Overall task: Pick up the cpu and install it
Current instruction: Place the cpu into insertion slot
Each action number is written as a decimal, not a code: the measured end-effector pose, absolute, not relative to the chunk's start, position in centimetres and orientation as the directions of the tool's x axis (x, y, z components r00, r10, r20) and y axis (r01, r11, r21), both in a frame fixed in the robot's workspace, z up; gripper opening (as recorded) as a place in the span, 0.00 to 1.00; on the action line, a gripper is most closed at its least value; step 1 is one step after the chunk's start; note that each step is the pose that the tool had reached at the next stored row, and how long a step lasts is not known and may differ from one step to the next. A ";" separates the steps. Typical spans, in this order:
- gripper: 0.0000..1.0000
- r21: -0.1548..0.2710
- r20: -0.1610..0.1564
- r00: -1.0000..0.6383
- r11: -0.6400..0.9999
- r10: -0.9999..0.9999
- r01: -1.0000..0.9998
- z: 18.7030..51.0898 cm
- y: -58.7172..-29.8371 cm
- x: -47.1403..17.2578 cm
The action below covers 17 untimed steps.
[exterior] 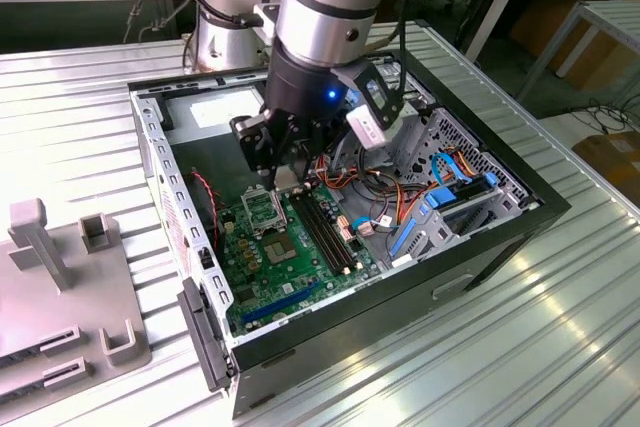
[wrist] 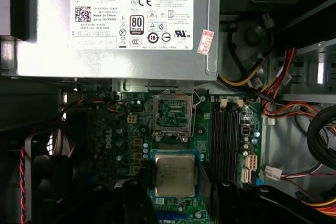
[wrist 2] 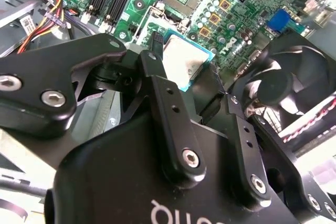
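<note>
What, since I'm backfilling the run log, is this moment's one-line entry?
gripper: shut on cpu | cpu: held over motherboard, short of socket | socket: open, empty | install: not done

Room above open socket (wrist: 172,115) is clear for gripper (wrist: 178,192) w/ cpu (wrist: 174,174); PSU box (wrist: 126,61), RAM slots (wrist: 228,135) & fan (wrist: 50,174) hem it in.

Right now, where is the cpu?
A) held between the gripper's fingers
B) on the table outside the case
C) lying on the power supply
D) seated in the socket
A: the cpu sits clamped in the gripper over the motherboard, and the socket is empty.
</note>
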<state>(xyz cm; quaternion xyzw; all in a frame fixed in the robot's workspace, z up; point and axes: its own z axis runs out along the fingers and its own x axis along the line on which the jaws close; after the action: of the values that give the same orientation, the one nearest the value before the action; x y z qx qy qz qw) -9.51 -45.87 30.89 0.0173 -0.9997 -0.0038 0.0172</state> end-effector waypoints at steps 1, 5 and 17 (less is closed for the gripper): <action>0.47 0.008 0.034 -0.999 0.999 -0.035 -0.035 30.7 -45.9 -9.5; 0.47 0.008 0.034 -0.999 0.999 -0.034 -0.034 30.0 -45.9 -9.5; 0.47 0.008 0.034 -0.999 0.999 -0.033 -0.033 27.4 -45.9 -9.3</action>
<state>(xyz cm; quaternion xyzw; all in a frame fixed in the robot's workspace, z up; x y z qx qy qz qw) -9.30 -45.87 27.44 0.0166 -0.9997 -0.0039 0.0172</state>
